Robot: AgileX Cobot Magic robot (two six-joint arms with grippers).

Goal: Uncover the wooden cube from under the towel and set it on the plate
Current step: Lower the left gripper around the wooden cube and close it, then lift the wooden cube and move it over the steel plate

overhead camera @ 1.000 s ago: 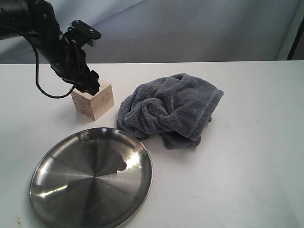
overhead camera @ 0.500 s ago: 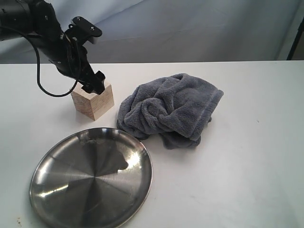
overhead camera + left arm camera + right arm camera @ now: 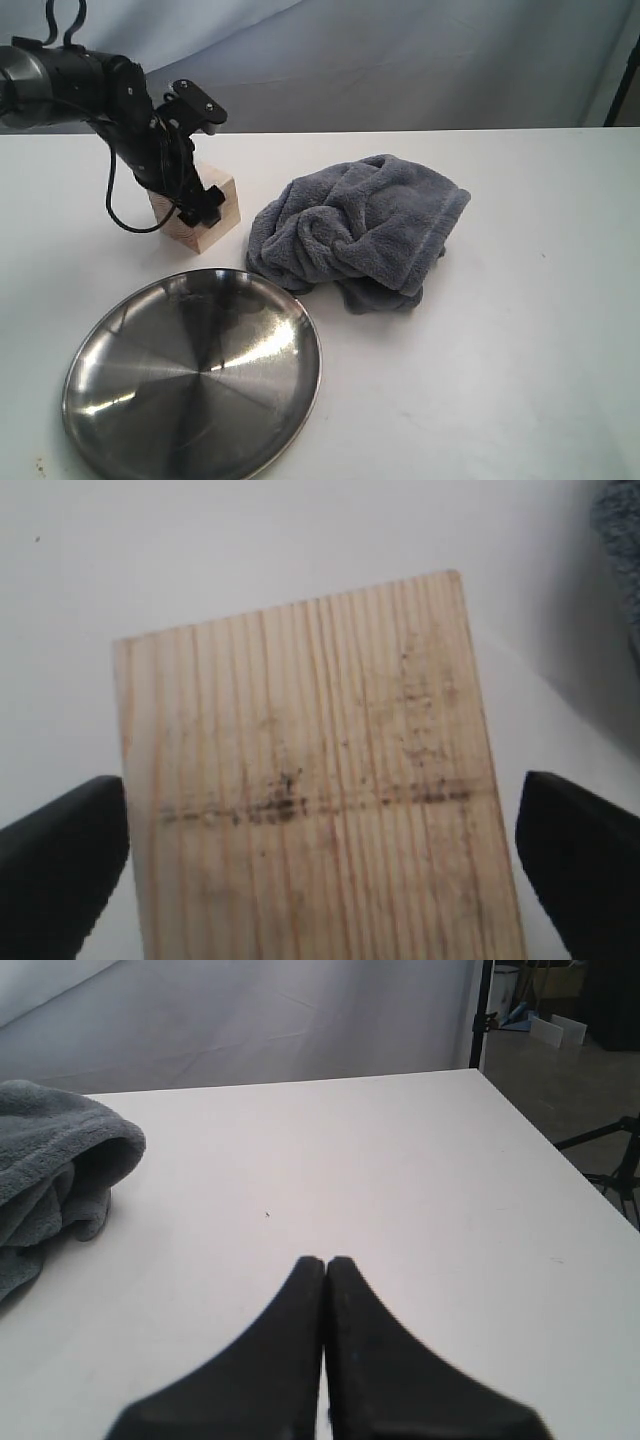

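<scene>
The wooden cube (image 3: 222,205) stands uncovered on the white table, between the plate and the far edge. My left gripper (image 3: 192,203) has come down over it from above and is open. In the left wrist view the grained cube (image 3: 300,730) fills the space between the two black fingers (image 3: 60,865), one on each side. The grey-blue towel (image 3: 360,230) lies bunched to the cube's right. The steel plate (image 3: 110,400) sits in front, with nothing on it. My right gripper (image 3: 325,1260) is shut on nothing above bare table, outside the exterior view.
A towel edge shows in the left wrist view (image 3: 620,520) and the right wrist view (image 3: 50,1170). The table's right edge (image 3: 540,1130) drops to a floor with stands. A grey backdrop hangs behind the table.
The left arm has swung down and slightly right, lowering its gripper from the cube's top rear corner to astride the cube. Cube, towel and plate have not moved.
</scene>
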